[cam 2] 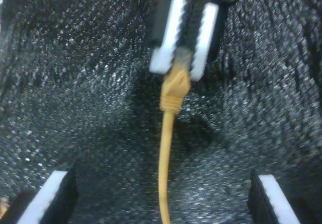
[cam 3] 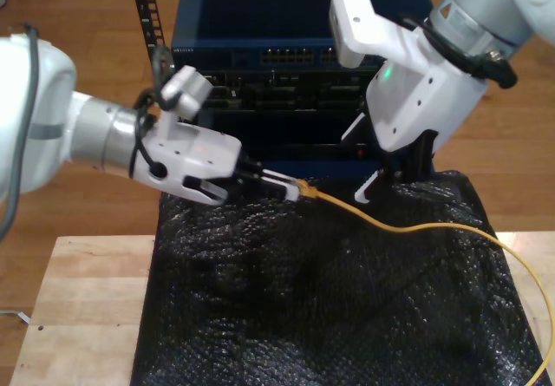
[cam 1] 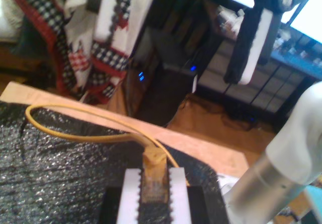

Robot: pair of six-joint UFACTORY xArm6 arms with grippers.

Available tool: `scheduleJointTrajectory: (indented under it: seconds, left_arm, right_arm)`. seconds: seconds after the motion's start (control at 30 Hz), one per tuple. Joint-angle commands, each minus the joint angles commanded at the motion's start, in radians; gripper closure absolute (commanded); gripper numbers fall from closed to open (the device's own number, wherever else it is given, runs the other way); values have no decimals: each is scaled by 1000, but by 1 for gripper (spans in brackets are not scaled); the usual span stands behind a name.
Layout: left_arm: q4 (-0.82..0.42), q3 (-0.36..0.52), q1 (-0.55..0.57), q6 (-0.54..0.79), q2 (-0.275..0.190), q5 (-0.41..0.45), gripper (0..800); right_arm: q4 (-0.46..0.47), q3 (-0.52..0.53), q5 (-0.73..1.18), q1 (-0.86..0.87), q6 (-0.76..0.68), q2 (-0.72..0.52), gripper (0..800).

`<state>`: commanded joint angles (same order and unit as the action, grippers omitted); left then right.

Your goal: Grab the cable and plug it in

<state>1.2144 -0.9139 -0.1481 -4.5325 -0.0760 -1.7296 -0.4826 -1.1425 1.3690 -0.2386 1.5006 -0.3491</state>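
Note:
The yellow-orange cable (cam 3: pixel 408 227) runs across the black mat from the exterior view's right edge to my first gripper (cam 3: pixel 290 188), on the arm at the exterior view's left. That gripper (cam 1: pixel 153 176) is shut on the clear plug ahead of the yellow boot, and the cable (cam 1: pixel 75 133) loops back over the mat. From the second wrist view the plug's boot (cam 2: pixel 176 85) hangs out of the first gripper (cam 2: pixel 182 65). My second gripper (cam 2: pixel 161 183) stands open, a little above the mat with the cable (cam 2: pixel 166 148) passing between its fingers; in the exterior view it (cam 3: pixel 381 180) hovers right of the plug.
A blue network switch (cam 3: pixel 295 56) with a row of ports stands behind the mat, with dark rack gear below it. The black bubble-wrap mat (cam 3: pixel 329 299) covers a wooden table (cam 3: pixel 78 299). The second arm's white body (cam 3: pixel 416 82) looms over the mat's back right.

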Motion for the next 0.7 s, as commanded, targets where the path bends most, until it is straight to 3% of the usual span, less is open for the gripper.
scheduleJointTrajectory:
  seconds: [0.23, 0.43, 0.7]
  left_arm:
    - [64, -12, -15, -2, 46, -74, 798]
    - [120, -40, -52, -18, 121, -160, 797]
    - [189, -55, -71, -32, 181, -236, 797]
  right_arm:
    - [0, 38, -78, -6, 18, -94, 2]
    - [-3, 86, -184, -11, 83, -146, 2]
    - [-3, 135, -295, -89, 101, -199, 1]
